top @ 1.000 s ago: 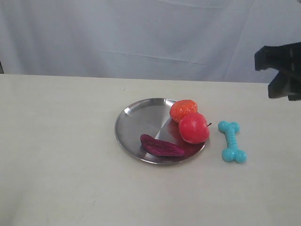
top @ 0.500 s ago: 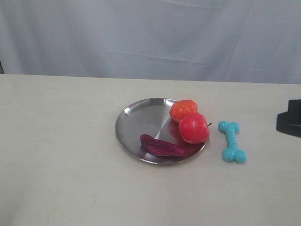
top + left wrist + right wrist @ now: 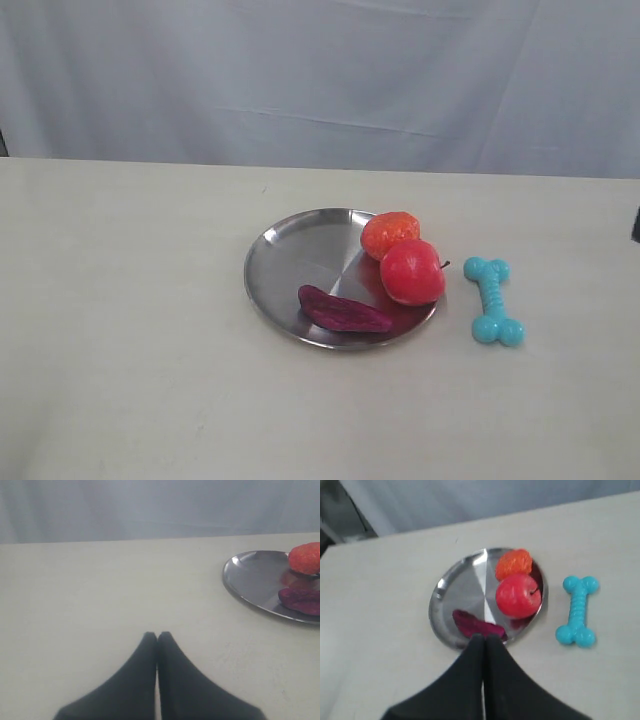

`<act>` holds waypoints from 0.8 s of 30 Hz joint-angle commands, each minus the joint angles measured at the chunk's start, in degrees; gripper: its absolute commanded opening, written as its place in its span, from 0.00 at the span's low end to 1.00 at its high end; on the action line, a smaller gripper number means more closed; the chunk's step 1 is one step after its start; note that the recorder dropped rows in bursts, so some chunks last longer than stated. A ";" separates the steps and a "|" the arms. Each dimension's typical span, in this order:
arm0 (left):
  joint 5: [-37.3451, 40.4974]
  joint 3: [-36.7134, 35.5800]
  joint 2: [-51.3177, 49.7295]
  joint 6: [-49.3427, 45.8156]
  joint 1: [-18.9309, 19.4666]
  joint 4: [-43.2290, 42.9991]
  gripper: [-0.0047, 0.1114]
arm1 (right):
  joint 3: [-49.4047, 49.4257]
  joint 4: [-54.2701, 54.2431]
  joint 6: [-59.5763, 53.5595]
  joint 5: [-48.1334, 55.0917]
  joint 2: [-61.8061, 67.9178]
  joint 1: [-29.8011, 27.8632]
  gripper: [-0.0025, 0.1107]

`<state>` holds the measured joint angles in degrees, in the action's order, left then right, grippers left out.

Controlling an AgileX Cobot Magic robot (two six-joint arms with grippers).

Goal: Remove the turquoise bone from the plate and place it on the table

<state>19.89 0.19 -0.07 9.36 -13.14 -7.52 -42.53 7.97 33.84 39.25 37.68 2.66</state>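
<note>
Pale beige table (image 3: 130,350) fills the exterior view, with one grey curtain (image 3: 300,70) hanging behind it. One round silver plate (image 3: 290,255) sits near the middle of the table. Three items rest on it: one red apple (image 3: 412,272) at the plate's 3 o'clock, one orange bumpy fruit (image 3: 389,233) at about 1 o'clock and touching the apple, and one dark purple piece (image 3: 342,311) at 6 o'clock.

One turquoise bone (image 3: 494,300) lies on the bare table, off the plate, out at 3 o'clock past the apple. It is near the rim and apart from it. Its ribbed shaft runs roughly from 12 to 6 o'clock, with two knobs at each end, four in all.

Two grippers show, each in its own wrist view. The left gripper (image 3: 157,636) has its two dark fingers pressed tip to tip, with nothing between them, well away from the plate. The right gripper (image 3: 484,639) also has both fingers closed together and empty, up above the table, with plate and bone both beneath its camera.
</note>
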 commanded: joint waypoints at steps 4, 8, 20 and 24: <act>-0.04 -0.19 0.07 0.06 -0.16 -0.02 0.04 | 10.59 -0.81 -4.73 -14.21 -12.95 -12.68 0.02; -0.04 -0.19 0.07 0.06 -0.16 -0.02 0.04 | 13.30 1.39 -4.84 -14.29 -19.07 -14.80 0.02; -0.04 -0.19 0.07 0.06 -0.16 -0.02 0.04 | 15.21 2.47 -4.83 -15.27 -22.13 -14.80 0.02; -0.04 -0.19 0.07 0.06 -0.16 -0.02 0.04 | 17.67 2.64 -9.46 -16.43 -22.16 -14.80 0.02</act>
<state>19.89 0.19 -0.07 9.36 -13.14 -7.52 -26.40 9.93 28.09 24.28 15.30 -11.81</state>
